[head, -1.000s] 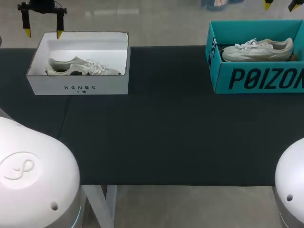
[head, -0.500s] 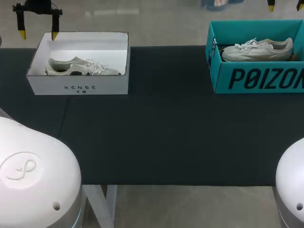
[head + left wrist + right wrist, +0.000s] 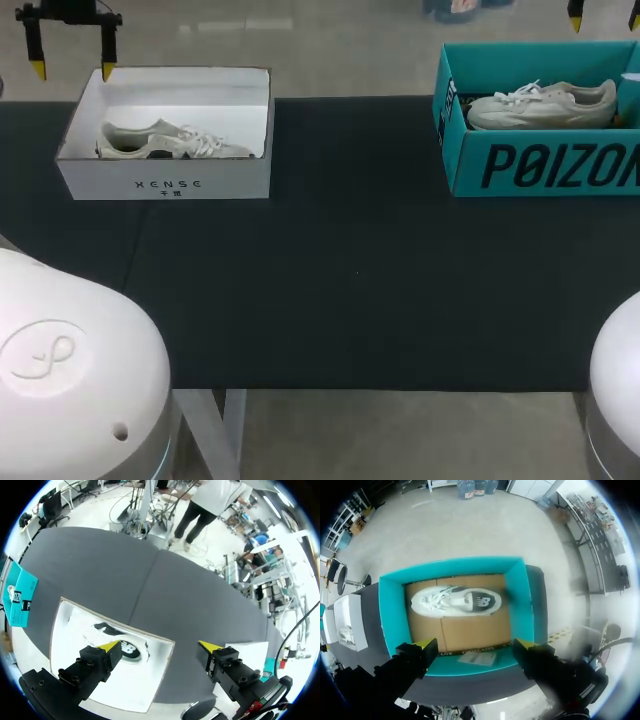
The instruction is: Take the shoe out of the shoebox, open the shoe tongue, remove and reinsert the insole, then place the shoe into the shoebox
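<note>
Shoe [image 3: 170, 141] lies inside white shoebox [image 3: 100, 183], second shoe [image 3: 540, 103] inside teal shoebox [image 3: 465, 165] — my left jaws and right jaws both spread, empty, high above the boxes. Risk: coming straight down they straddle a cardboard wall, clip it, shove the box.

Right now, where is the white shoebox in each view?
Head view: white shoebox on the table's left side.
Left wrist view: under the left gripper, shoe inside.
Right wrist view: small, past the teal shoebox, off to one side of the right gripper.
Shared landmark: the teal shoebox.
</note>
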Action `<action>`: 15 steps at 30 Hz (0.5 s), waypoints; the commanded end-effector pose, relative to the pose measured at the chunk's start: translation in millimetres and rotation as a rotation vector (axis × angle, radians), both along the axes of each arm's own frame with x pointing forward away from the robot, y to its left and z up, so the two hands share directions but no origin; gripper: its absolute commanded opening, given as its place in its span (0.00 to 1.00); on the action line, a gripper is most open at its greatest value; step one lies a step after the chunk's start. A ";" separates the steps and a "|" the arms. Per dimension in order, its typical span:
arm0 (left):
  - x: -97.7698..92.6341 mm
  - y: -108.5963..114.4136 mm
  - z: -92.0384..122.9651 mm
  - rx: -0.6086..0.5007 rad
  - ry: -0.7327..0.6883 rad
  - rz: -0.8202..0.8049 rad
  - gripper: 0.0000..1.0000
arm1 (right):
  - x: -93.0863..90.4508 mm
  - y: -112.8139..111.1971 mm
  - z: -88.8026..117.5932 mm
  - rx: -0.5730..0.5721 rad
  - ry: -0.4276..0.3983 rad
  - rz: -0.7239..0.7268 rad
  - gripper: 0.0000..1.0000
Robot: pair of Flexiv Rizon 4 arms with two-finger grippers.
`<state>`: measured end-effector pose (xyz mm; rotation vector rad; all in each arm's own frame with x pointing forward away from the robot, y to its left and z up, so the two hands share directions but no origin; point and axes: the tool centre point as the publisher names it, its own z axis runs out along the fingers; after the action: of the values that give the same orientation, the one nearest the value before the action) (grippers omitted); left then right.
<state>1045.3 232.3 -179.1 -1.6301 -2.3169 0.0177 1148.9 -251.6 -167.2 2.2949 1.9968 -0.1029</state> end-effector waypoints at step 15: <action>-0.6 0.5 -0.1 0.001 -0.003 -0.001 1.00 | 31.2 -29.2 -25.4 -0.025 -0.051 -0.021 1.00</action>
<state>1045.3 232.4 -179.2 -1.6301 -2.3169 0.0179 1178.4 -275.5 -177.2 2.2855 1.9351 -0.1047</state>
